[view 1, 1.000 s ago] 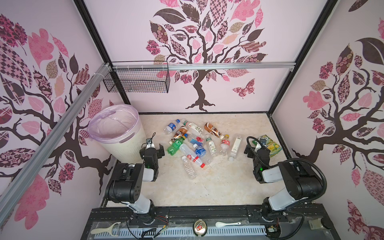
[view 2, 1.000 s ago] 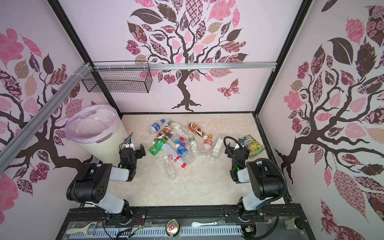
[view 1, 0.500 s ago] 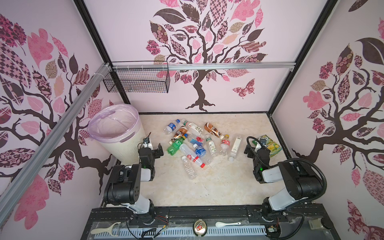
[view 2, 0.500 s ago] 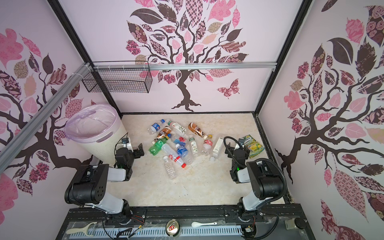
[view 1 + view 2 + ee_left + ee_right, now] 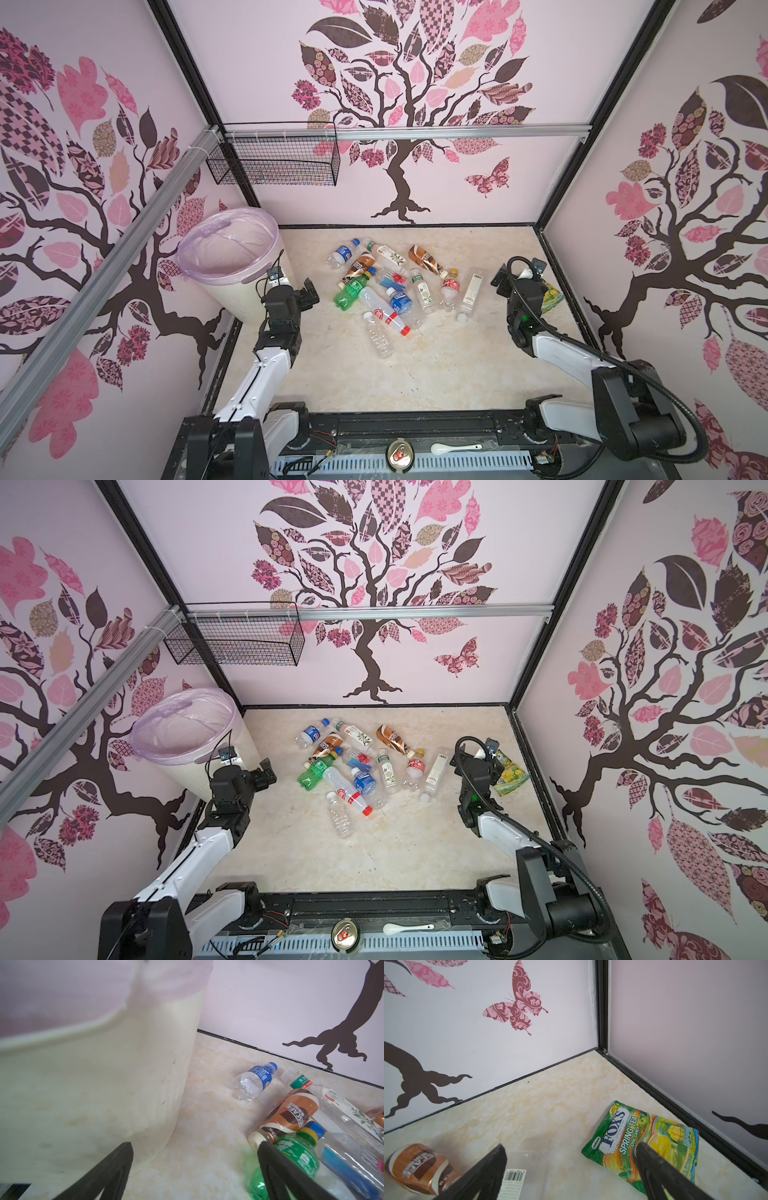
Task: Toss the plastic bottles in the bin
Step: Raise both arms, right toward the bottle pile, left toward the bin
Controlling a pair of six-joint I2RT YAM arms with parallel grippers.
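Both spread: left hand (image 5: 195,1144), right hand (image 5: 570,1145) | bottles (image 5: 353,289) scattered near bin (image 5: 232,296)

Scattered plastic bottles (image 5: 384,286) beside lilac-lined bin (image 5: 245,293)

Two arms, white shells with black joint housings: left arm (image 5: 270,365) at seven o'clock in a top view, right arm (image 5: 565,357) at four o'clock. A ribbed black cable (image 5: 513,282) loops along the right arm. Left gripper (image 5: 195,1143) and right gripper (image 5: 570,1146) have black tapered jaws.
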